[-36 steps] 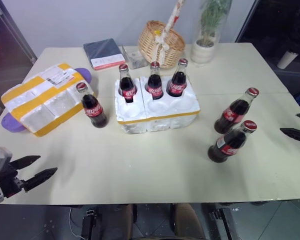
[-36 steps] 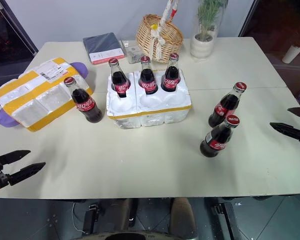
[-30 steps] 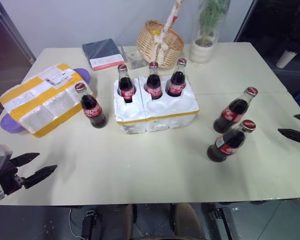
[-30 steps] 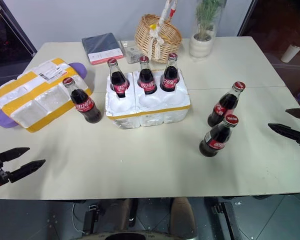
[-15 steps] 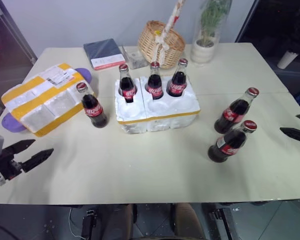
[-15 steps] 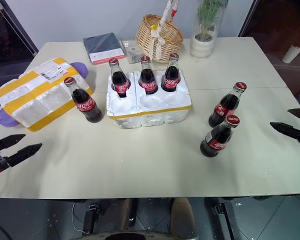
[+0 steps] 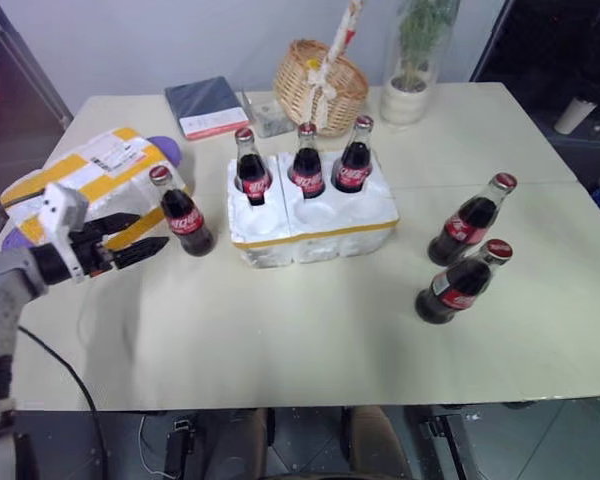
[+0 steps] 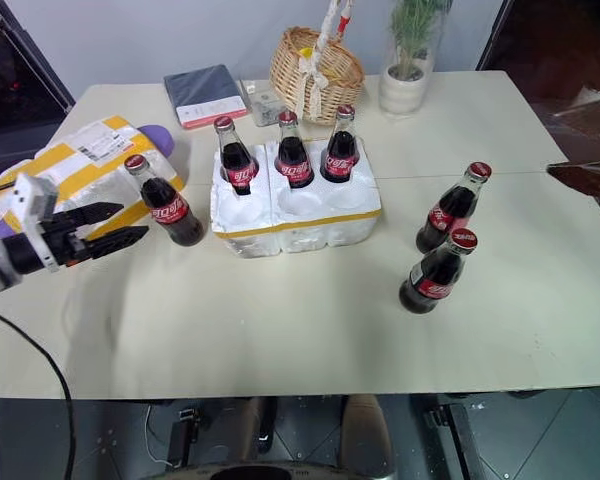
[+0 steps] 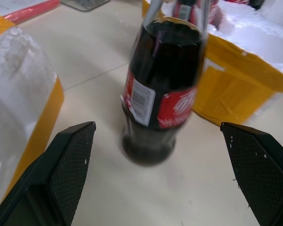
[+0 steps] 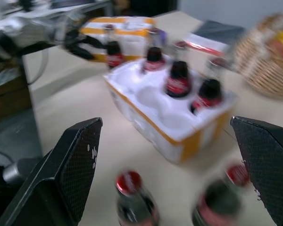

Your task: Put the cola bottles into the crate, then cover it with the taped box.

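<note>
Three cola bottles (image 7: 307, 165) stand in the back wells of the white crate (image 7: 315, 228); its front wells show empty. One loose bottle (image 7: 185, 220) stands left of the crate, and two more (image 7: 467, 230) (image 7: 457, 285) stand on the right. The taped box (image 7: 100, 170) lies at the far left. My left gripper (image 7: 152, 230) is open and level, its fingers either side of the loose bottle (image 9: 165, 70) but short of it. My right gripper (image 10: 166, 122) is open and raised off the table, facing the crate (image 10: 174, 127) from the right.
A wicker basket (image 7: 320, 85), a potted plant (image 7: 412, 85), a dark notebook (image 7: 205, 105) and a small clear container (image 7: 270, 118) sit along the back of the table. A purple object (image 7: 162, 148) lies under the taped box. Bare tabletop (image 7: 300, 320) spans the front.
My left gripper has moved from the table's near-left edge forward and right, up to the loose bottle. The right gripper has risen from beside the table's right edge. No bottle has moved.
</note>
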{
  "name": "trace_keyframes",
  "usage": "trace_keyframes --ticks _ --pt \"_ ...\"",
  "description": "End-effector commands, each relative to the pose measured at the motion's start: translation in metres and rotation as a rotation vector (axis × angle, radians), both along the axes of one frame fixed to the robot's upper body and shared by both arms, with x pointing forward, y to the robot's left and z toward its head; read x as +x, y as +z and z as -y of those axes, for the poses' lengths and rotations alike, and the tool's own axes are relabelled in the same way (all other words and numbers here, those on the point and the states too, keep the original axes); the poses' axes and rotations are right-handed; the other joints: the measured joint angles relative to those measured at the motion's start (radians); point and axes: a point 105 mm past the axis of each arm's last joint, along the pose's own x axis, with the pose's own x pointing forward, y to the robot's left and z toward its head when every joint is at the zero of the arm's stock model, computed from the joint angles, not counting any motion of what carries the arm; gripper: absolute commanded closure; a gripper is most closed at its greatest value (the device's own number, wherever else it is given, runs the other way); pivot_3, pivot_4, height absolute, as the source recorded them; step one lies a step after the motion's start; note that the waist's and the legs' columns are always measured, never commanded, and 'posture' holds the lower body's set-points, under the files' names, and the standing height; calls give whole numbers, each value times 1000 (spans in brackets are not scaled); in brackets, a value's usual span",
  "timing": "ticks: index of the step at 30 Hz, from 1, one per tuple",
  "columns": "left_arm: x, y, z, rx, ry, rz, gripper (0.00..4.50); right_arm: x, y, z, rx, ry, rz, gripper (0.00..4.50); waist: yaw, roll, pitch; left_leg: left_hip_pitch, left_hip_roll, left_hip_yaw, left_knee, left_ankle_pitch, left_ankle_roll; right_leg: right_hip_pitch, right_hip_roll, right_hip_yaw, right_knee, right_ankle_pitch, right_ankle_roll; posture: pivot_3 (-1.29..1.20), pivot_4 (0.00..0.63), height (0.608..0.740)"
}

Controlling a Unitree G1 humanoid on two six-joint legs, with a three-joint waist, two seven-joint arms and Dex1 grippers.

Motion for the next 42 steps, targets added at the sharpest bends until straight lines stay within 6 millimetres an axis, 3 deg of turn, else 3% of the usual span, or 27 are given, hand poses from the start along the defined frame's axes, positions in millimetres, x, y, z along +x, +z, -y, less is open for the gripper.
trace_keyframes --ticks 1,10,17,22,27,32,38,42 --pt "12 0 11 27 -32 22 53 -9 6 -20 -7 68 38 0 1 -1 0 -1 0 0 0 0 0 0 0 0 0 0 0 0 150 736" --pt "40 -3 40 10 -61 49 53 -5 -13 -34 -7 98 -9 0 0 -2 1 -1 0 0 2 0 0 0 0 0 0 2 3 0 150 736" --pt "39 3 45 -14 -102 61 53 -4 -19 -38 -20 104 -11 0 0 -2 1 -1 0 0 2 0 0 -1 0 0 1 2 3 0 150 736" --pt "35 10 41 -18 -104 65 1682 -2 -23 -38 -11 96 -13 0 1 -2 1 -1 0 0 2 0 0 0 0 0 1 2 3 0 150 736" --pt "31 21 36 -20 -104 70 1671 2 -27 -37 -6 83 -11 0 -1 -3 1 -1 0 0 2 0 0 -1 0 0 1 2 3 0 150 736" --pt "16 49 39 -54 -182 74 1671 4 -29 -36 -2 74 -9 0 -4 -6 3 -2 0 -1 2 0 0 -1 0 0 2 2 3 0 150 736" --pt "-16 116 58 -78 -428 92 1671 3 -42 -31 -25 35 -29 0 3 -12 7 -3 0 -2 2 0 0 -2 1 -1 3 2 3 0 150 736" --pt "-16 143 80 -57 -532 147 1671 1 -46 -28 -15 12 -30 0 4 -13 7 -3 -1 -2 4 0 0 -1 0 -1 2 2 3 0 150 736"
